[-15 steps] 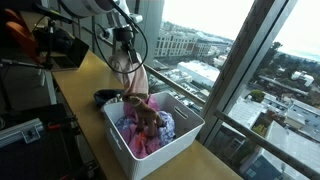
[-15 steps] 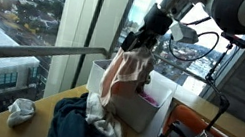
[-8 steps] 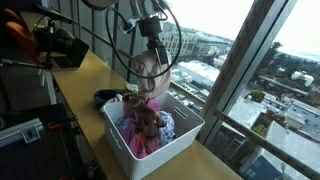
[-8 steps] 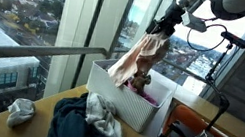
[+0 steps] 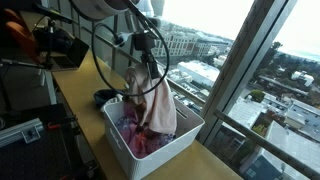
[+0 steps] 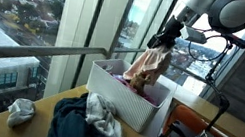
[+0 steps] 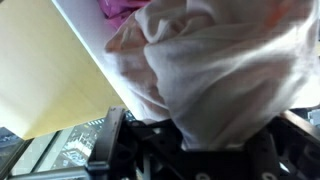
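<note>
The gripper (image 5: 147, 60) sits high over the white bin (image 5: 186, 134), jaws pinched tight on the top of a pale pink cloth (image 5: 157, 105). The cloth hangs straight down at six o'clock from the fingers, loose and folded on itself. Its lower end drops below the bin's rim, but whether it touches the clothes inside cannot be told. Down in the bin, at seven o'clock of the hanging cloth, lies a bright pink garment (image 5: 140, 144).

From the opposite side in an exterior view, the gripper (image 6: 165, 38) again shows clamped on the pale pink cloth (image 6: 146, 69), which hangs over the far half of the white bin (image 6: 119, 103). Outside the bin, at eight o'clock of it on the wooden counter (image 6: 45, 106), sits a dark blue garment (image 6: 67, 128) with a white and grey cloth (image 6: 103, 119) draped on it. A crumpled grey rag (image 6: 20, 112) lies at nine o'clock of that pile, just apart from it.

In the wrist view, the pale pink cloth (image 7: 220, 70) fills about half the picture, bunched right against the gripper body. The bright pink garment (image 7: 124, 10) peeks in at eleven o'clock.
</note>
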Action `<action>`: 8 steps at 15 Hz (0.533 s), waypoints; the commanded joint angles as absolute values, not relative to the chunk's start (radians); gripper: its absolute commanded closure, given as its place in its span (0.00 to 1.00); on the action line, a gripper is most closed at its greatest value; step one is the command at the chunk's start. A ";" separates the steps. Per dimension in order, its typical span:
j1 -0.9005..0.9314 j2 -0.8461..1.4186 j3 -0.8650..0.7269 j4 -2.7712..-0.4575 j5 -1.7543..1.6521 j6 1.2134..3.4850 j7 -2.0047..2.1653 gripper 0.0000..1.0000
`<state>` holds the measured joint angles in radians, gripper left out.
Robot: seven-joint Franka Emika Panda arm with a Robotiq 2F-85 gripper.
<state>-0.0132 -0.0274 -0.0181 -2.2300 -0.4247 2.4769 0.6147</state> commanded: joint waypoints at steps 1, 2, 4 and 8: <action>0.008 -0.019 0.018 -2.295 -0.436 2.503 0.673 0.67; 0.014 -0.016 0.024 -2.310 -0.435 2.503 0.683 0.59; 0.021 -0.019 0.028 -2.333 -0.432 2.503 0.692 0.46; 0.027 -0.029 0.030 -2.357 -0.431 2.497 0.701 0.16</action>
<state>0.0254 -0.0078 0.0261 -2.3346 -0.4246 2.4818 0.6817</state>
